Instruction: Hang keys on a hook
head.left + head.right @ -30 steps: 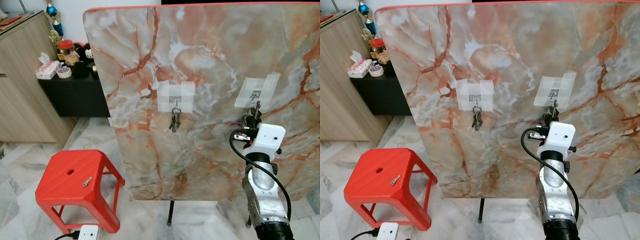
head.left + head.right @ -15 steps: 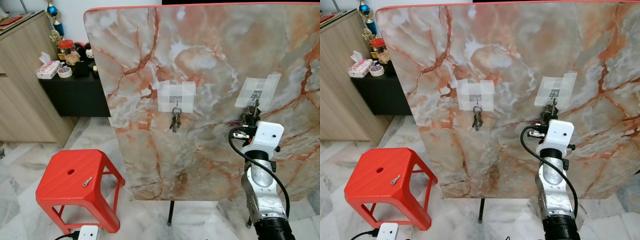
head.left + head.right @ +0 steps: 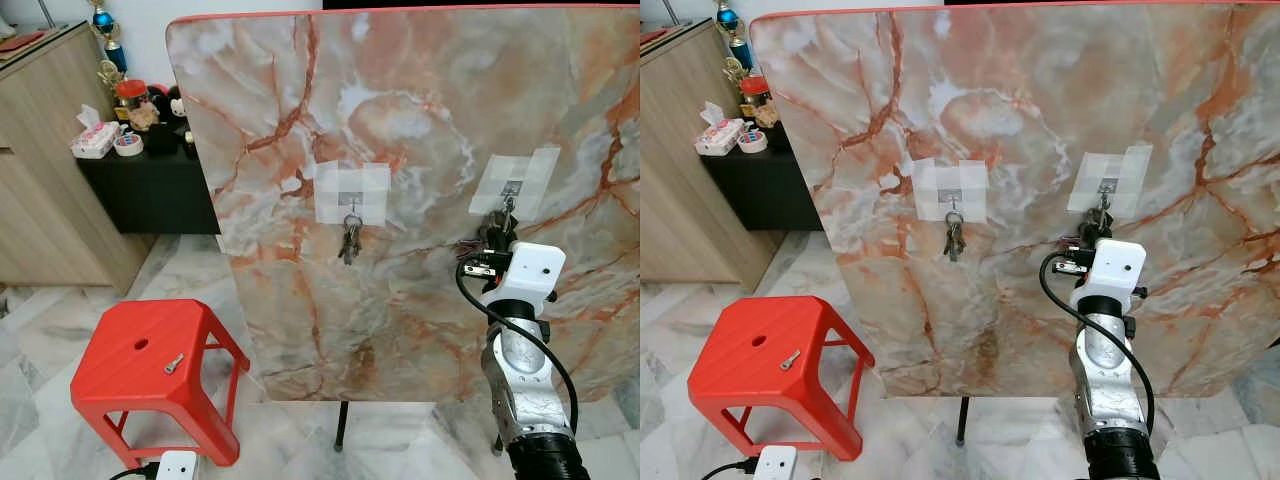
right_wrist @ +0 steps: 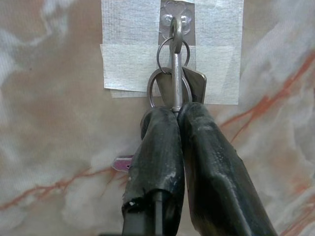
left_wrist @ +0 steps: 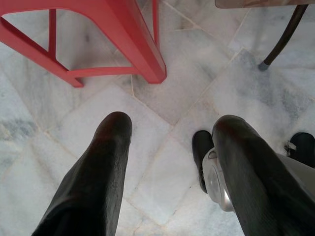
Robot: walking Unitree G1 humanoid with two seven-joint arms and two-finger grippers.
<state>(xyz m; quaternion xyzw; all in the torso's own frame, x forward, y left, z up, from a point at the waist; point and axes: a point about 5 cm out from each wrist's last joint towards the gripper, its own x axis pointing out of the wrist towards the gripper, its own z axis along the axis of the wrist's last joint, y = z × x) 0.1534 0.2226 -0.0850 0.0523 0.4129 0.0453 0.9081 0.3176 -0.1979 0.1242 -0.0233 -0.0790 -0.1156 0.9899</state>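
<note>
Upright marbled board (image 3: pixel 420 120) stands before me, orange-veined, with two taped patches on its face. To my left on the tiled floor: red stool (image 3: pixel 150 375) with a small key (image 3: pixel 174 362) lying on its seat; beyond it a dark low shelf (image 3: pixel 150 185) carrying small items, beside a wooden cabinet (image 3: pixel 40 160).

My right arm (image 3: pixel 522 380) is raised to the right-hand tape patch (image 4: pixel 172 46). My right gripper (image 4: pixel 178 109) has its two fingers pressed together, no gap visible between the tips, pinching the keys (image 4: pixel 177 88) at the upper part of the bunch. The top ring of the bunch sits over the hook (image 4: pixel 175 27) in the middle of the patch, so the keys hang from the hook while I hold them. Gripper is just below the hook, close to the board face.

A second key bunch (image 3: pixel 350 240) hangs from the hook on the left-hand patch (image 3: pixel 352 192), well apart from my gripper.

My left gripper (image 5: pixel 170 142) hangs low over the floor near the stool's legs, fingers spread wide, nothing between them
</note>
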